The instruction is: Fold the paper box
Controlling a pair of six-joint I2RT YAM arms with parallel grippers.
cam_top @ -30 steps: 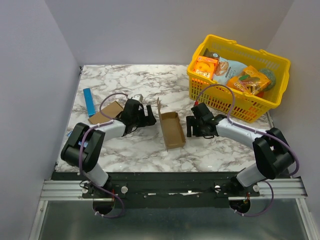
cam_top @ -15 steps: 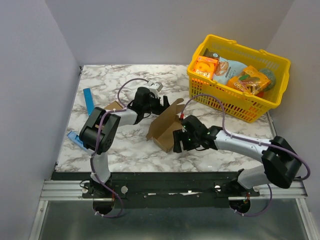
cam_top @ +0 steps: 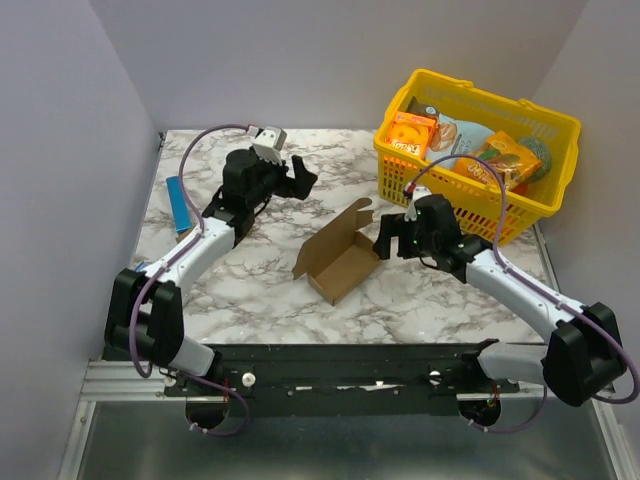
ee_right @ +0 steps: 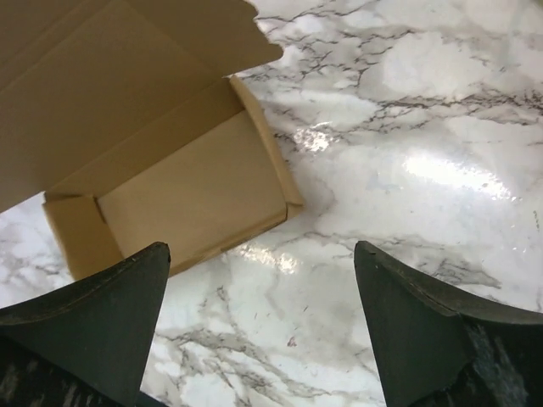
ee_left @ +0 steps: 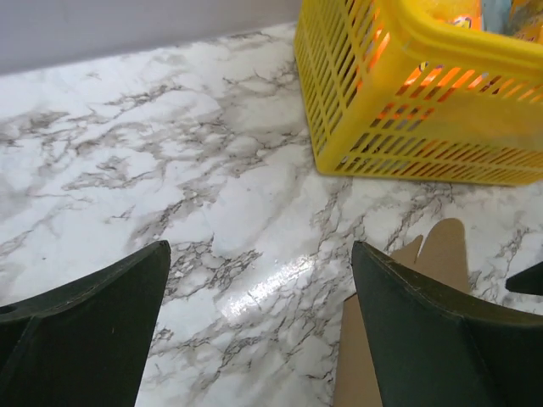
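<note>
The paper box [cam_top: 338, 258] lies on the marble table as an open brown tray, with its lid flap standing up on the far side. My left gripper [cam_top: 300, 178] hangs open above the table, behind and left of the box. In the left wrist view [ee_left: 260, 248] only bare marble lies between its fingers, and the box's flap [ee_left: 441, 254] shows past the right finger. My right gripper [cam_top: 385, 238] is open just right of the box and apart from it. The right wrist view [ee_right: 260, 248] shows the tray's inside [ee_right: 187, 186] ahead and to the left.
A yellow basket [cam_top: 460, 205] holding orange snack boxes [cam_top: 410, 135] and packets stands at the back right, close behind the right arm. It fills the top right of the left wrist view [ee_left: 407, 93]. A blue strip [cam_top: 178, 203] lies near the left edge.
The box has turned from lengthwise to diagonal with its lid flap raised. Both grippers have drawn away from it: the left up and back, the right off to the box's right, with its jaws opened wider.
</note>
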